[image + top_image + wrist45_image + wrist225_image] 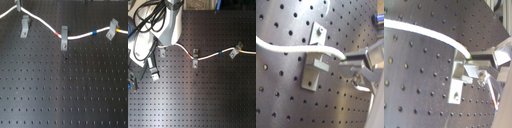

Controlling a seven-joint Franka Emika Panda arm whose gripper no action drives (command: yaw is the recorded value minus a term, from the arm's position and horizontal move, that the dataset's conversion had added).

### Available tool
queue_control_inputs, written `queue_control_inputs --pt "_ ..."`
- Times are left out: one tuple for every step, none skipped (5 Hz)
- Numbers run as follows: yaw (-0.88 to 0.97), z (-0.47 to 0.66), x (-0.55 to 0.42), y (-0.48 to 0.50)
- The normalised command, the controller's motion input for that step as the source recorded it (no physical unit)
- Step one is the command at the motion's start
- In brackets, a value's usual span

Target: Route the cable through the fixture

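The cable (80, 36) is a long white cord with red, blue and yellow bands, running across the top of the black board in both exterior views (213, 54). The fixture (24, 26) is the slim grey clip at the first exterior view's upper left, and the cable passes above its forked top. It also shows in the second exterior view (162, 51). My gripper (18, 5) is just above it, shut on the cable. In the first wrist view the cable (291, 48) passes above the fixture (312, 72) into the gripper (348, 64). The second wrist view shows the same cable (429, 33), fixture (459, 80) and gripper (478, 67).
A broader upright grey clip (64, 39) holds the cable at the red band. A strongly tilted grey clip (112, 29) holds it by the yellow band at the first exterior view's right. The arm and its black cables (153, 25) fill the second exterior view's upper left.
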Motion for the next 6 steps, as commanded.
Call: queue_control_inputs --pt "0.38 0.24 -0.197 0.122" --pt "0.36 0.2 -0.196 0.149" --pt "0.19 0.31 -0.043 0.24" --pt "0.13 0.35 -0.017 0.188" --pt "0.04 0.31 -0.046 0.124" --pt "0.0 0.01 -0.006 0.007"
